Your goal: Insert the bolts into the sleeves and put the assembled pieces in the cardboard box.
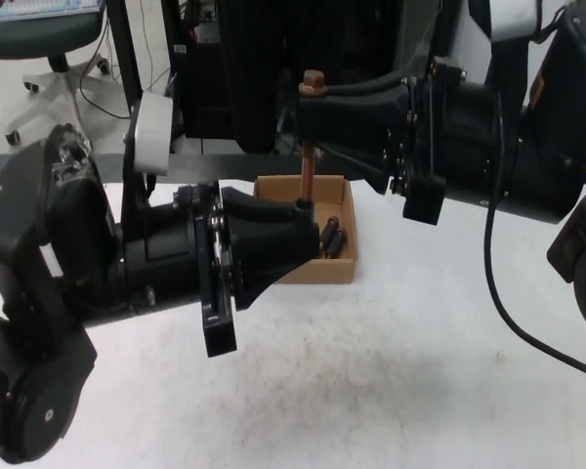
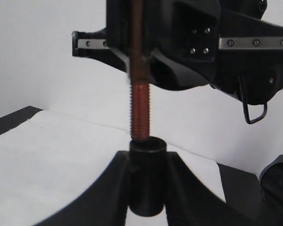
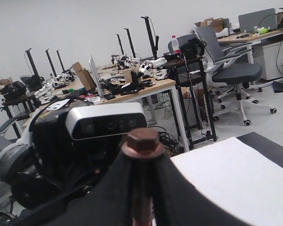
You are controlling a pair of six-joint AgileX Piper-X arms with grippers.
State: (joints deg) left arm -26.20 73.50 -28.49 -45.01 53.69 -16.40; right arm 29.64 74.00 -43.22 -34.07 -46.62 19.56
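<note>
Left gripper (image 1: 295, 217): sitting nearest, raised over the bench (image 1: 371, 371), fingers pressing in from both sides and clamping the sleeve (image 2: 147, 179).
Sleeve: standing upright between those fingers, black, open end facing up, hanging above the white bench top.
Bolt (image 2: 139, 108): hanging upright directly over the sleeve, copper-coloured, threaded end pointing down and meeting the sleeve's mouth; not showing clearly whether entering or only touching.
Right gripper (image 3: 141, 188): reaching in from above and beyond the sleeve, fingers squeezing the bolt's smooth shank just under its hex head.
Cardboard box (image 1: 322, 271): lying on the bench just behind the two grippers, top open, holding a few dark pieces (image 1: 332, 239) resting toward its right side.
Room behind: showing, in the right wrist view, cluttered desks (image 3: 132, 87) and grey office chairs (image 3: 226, 66) standing well beyond the bench.
</note>
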